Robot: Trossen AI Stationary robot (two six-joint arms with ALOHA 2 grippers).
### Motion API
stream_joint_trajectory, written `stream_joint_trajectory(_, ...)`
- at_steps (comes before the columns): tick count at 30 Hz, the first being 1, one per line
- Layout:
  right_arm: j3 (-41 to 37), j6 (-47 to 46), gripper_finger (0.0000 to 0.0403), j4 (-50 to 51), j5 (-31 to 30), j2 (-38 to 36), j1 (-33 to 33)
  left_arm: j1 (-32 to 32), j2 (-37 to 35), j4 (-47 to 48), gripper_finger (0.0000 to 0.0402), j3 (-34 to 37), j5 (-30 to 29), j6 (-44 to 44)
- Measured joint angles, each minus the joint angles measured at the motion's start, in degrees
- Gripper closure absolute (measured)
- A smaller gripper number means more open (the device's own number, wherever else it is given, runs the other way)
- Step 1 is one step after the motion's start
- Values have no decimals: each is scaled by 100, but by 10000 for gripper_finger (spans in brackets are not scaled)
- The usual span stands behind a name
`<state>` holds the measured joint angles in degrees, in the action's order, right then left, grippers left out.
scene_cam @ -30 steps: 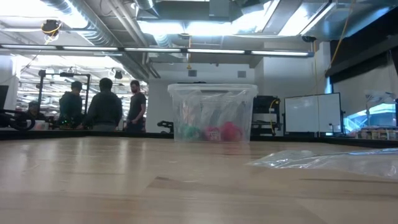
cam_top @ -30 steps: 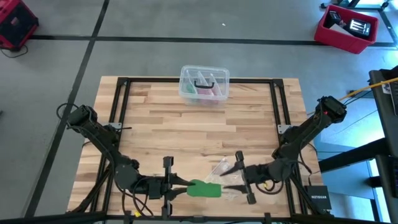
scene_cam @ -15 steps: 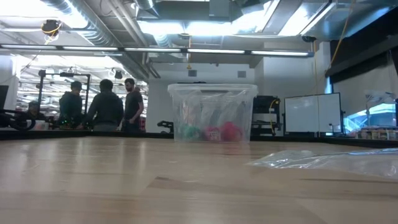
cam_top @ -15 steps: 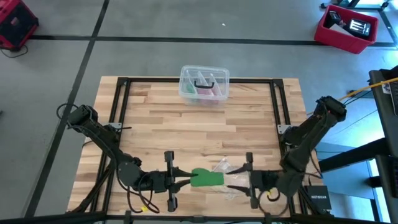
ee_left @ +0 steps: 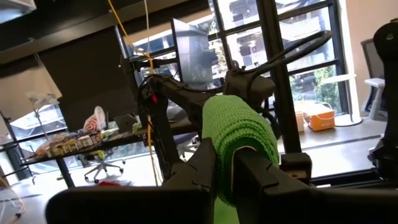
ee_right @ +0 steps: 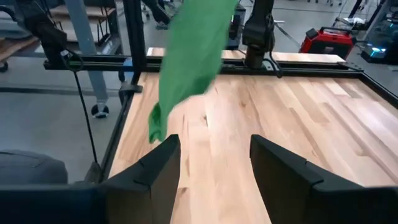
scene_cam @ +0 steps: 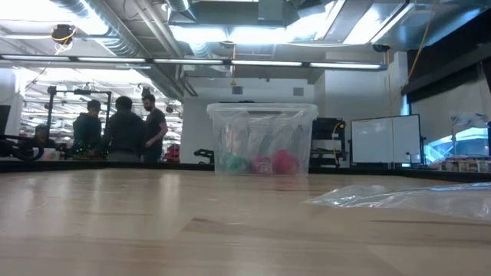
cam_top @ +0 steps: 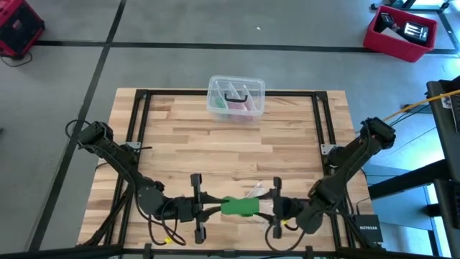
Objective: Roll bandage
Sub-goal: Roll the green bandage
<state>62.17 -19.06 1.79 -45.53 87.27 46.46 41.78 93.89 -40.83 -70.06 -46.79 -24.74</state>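
Observation:
The bright green bandage (cam_top: 239,207) is near the table's front edge, partly rolled into a thick wad (ee_left: 239,127). In the right wrist view it shows as a green strip (ee_right: 189,56) with a loose end hanging down. My left gripper (cam_top: 218,208) is shut on it from the left. My right gripper (cam_top: 267,210) faces it from the right, open and empty (ee_right: 214,155), a short way off the bandage. My left gripper pinches the green wad (ee_left: 231,155) between its two fingers (ee_left: 202,171), coming in level from the table's left. The wad sticks out past the fingertips toward the right gripper. The bandage is lifted clear of the table, and its loose end (ee_right: 155,127) hangs slack below.
A crumpled clear plastic bag (cam_top: 255,193) lies on the wood just behind the bandage and shows in the low view (scene_cam: 406,199). A clear lidded box (cam_top: 236,97) with pink and dark items stands at the far edge. People stand in the room behind (scene_cam: 123,130).
My left gripper has carried the bandage slightly toward the table's far edge and right, still shut on it. My right gripper drew back toward the right and near edge, turned level to face the bandage, then came back toward it, staying open.

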Motion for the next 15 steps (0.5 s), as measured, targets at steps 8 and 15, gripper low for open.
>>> stream_joint_trajectory(8, 236, -115, 207, 751, -146, -118, 163, 0, 0, -1, 380, 0, -63, -73)
stream_joint_trajectory(15, 745, -545, 207, 1767, -147, -183, 738, -89, 2, -38, 380, 0, -405, 177)
